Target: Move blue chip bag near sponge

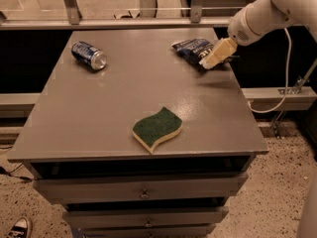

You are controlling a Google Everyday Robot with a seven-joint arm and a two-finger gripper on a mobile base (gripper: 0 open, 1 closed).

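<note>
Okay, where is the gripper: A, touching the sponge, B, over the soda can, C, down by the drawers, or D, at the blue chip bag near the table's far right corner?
D: the gripper sits at the right edge of the blue chip bag, well away from the sponge and the soda can.

Pincer [210, 61] at right side of blue chip bag [189, 47], sponge [157, 128] near front, soda can [89, 55] far left

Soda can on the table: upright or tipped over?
Tipped: the soda can lies on its side, silver end facing the table's front. The claw is at the blue chip bag.
</note>
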